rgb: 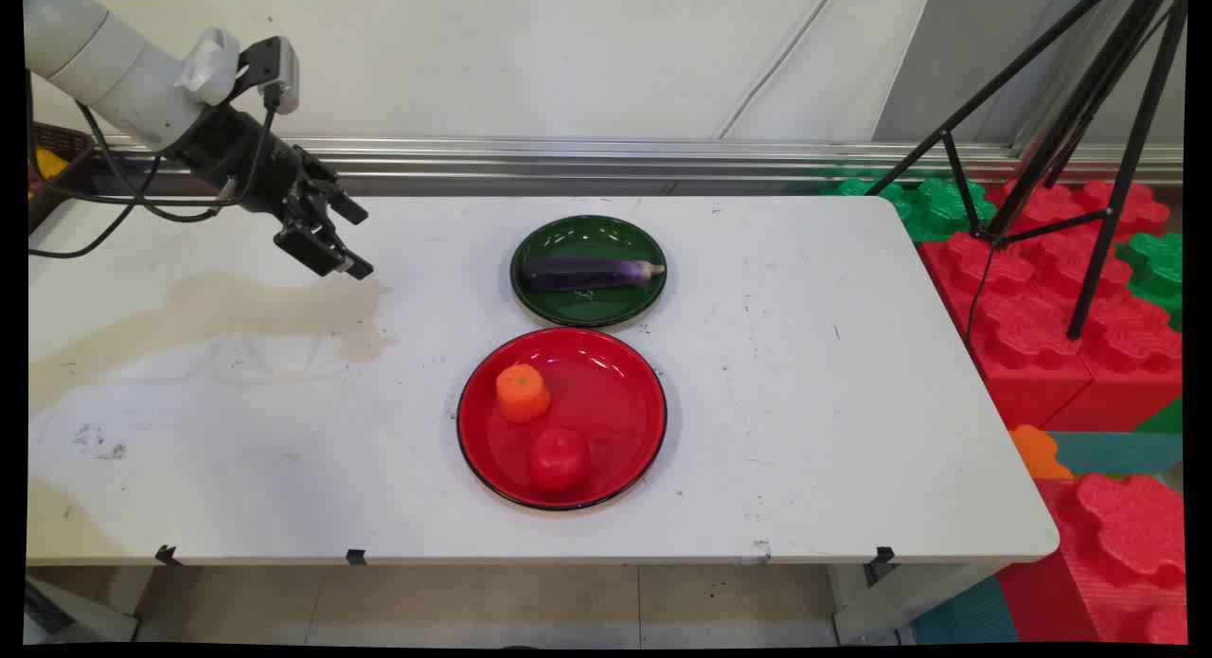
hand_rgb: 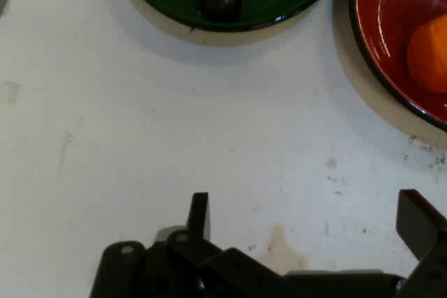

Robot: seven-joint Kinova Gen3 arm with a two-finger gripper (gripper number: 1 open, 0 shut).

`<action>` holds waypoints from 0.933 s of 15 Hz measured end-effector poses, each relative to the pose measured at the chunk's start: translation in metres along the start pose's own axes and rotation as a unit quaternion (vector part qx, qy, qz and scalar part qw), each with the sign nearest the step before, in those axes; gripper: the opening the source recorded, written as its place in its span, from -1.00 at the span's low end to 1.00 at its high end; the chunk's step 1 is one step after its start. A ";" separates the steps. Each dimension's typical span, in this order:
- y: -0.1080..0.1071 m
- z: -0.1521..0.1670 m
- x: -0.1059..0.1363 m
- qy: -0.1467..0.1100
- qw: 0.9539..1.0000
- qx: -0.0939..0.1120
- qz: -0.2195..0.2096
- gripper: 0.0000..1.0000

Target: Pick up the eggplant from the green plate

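Two plates sit mid-table [rgb: 805,431]. Far plate [rgb: 540,293] holds an eggplant [rgb: 592,274] lying crosswise. Near plate [rgb: 620,421], at 6 o'clock from it and just apart, holds a carrot piece [rgb: 522,392] at 10 o'clock, a tomato [rgb: 559,459] at 6 o'clock.

Main cam high at near side, facing wall; hand cam close over table [rgb: 805,402]; both catch green plate [rgb: 588,270], red plate [rgb: 561,417]

Bare desk [rgb: 805,402] lies left and right of the green plate [rgb: 588,303] and red plate [rgb: 606,393]; both stand mid-desk, nearly touching.
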State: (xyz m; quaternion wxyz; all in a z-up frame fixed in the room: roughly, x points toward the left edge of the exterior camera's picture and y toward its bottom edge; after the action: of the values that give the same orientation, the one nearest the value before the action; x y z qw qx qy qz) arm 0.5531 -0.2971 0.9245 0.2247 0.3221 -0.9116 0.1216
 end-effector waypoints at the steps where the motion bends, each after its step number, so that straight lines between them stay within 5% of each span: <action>1: 0.000 0.001 0.002 0.001 1.000 -0.001 0.001 1.00; 14: -0.006 0.039 0.046 0.013 0.998 -0.017 0.052 1.00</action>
State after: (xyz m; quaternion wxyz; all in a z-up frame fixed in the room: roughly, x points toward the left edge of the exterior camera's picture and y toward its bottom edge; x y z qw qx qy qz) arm 0.5126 -0.3407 0.9132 0.2355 0.2683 -0.9262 0.1214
